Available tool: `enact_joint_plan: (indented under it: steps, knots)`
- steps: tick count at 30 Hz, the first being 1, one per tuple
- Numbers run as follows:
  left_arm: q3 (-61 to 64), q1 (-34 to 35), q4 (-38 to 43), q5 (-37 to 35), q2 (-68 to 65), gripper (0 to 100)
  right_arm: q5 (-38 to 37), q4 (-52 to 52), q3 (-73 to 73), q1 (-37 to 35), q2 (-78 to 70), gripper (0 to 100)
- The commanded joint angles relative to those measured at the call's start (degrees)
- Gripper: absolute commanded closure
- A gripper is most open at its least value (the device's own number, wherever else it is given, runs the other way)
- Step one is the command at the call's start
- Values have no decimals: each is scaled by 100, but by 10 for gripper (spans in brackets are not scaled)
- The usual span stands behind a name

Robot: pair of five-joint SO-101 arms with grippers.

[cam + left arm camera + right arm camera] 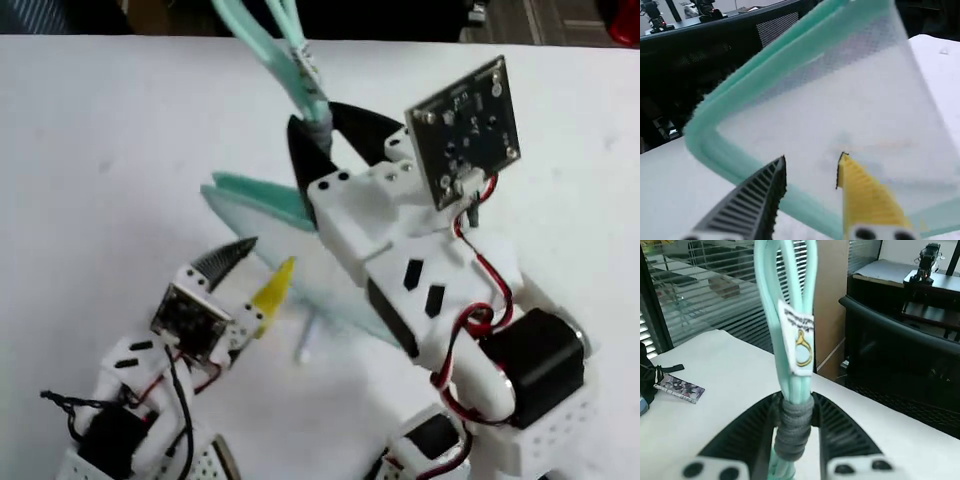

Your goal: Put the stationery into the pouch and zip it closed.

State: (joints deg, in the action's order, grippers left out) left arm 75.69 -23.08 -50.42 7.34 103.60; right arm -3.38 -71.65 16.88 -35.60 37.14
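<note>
The see-through pouch with a green edge is held up over the white surface between the two arms. Its long green strap sticks up. The right pincer is clenched on the grey wrapped part of the strap. The left pincer is released, with its black and yellow tips spread just by the pouch's edge. A thin white stick lies near the pouch.

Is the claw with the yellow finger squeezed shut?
No, the left gripper is open, a gap showing between its black and yellow fingers.
</note>
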Motion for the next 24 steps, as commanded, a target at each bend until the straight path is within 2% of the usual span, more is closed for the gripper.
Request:
enact_joint_plan:
  steps: [1,8,13,16,19,21,24]
  knots:
    - [-35,462,334,-70,57,815,62,224,255,-57,-48,978]
    - [-79,541,334,-26,66,812,26,303,290,-251,-840,978]
    - [-246,927,281,97,66,812,18,303,677,-549,-1112,978]
    - [-589,866,-167,88,66,812,18,303,1178,-629,-1402,978]
    - [-932,514,-536,79,66,807,18,303,1644,-637,-1842,978]
    - [-1099,409,-703,-105,57,778,18,295,1925,-690,-2105,978]
    - [-1204,418,-818,-853,48,728,18,295,2400,-822,-2404,978]
